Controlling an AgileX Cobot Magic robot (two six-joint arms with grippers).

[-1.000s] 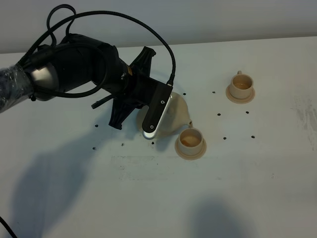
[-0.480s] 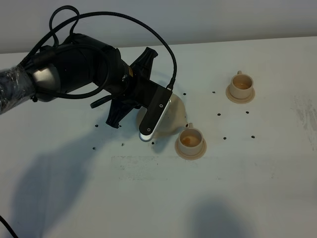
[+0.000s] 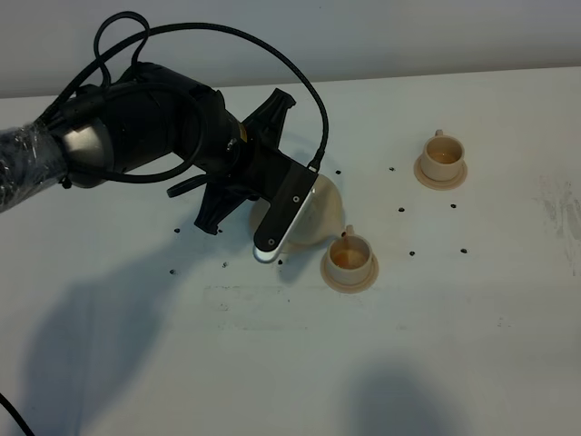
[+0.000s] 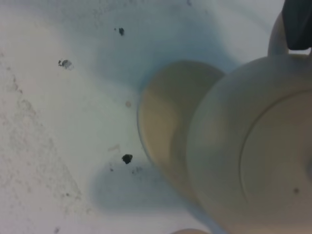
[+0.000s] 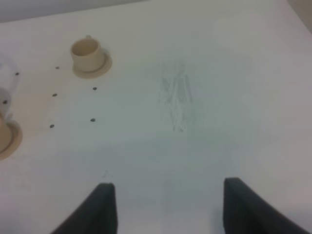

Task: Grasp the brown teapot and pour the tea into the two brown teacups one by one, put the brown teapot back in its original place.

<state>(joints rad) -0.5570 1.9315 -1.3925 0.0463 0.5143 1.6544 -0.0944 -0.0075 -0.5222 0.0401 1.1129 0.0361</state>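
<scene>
Teapot (image 3: 325,205) sits mid-table (image 3: 272,363), with the tray (image 4: 161,126) partly under it. Near cup (image 3: 349,257), on its saucer (image 3: 350,284), is just beside the teapot at 4 o'clock. Far cup (image 3: 442,156), on its own saucer (image 3: 442,182), is at 2 o'clock, well apart.

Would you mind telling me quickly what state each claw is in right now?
Left claw: closed on the brown teapot, at its handle.
Right claw: open, holding nothing.

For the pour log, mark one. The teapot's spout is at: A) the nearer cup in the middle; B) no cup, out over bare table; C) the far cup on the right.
A: the spout of the brown teapot sits at the rim of the nearer teacup, while the far teacup stands well apart.
</scene>
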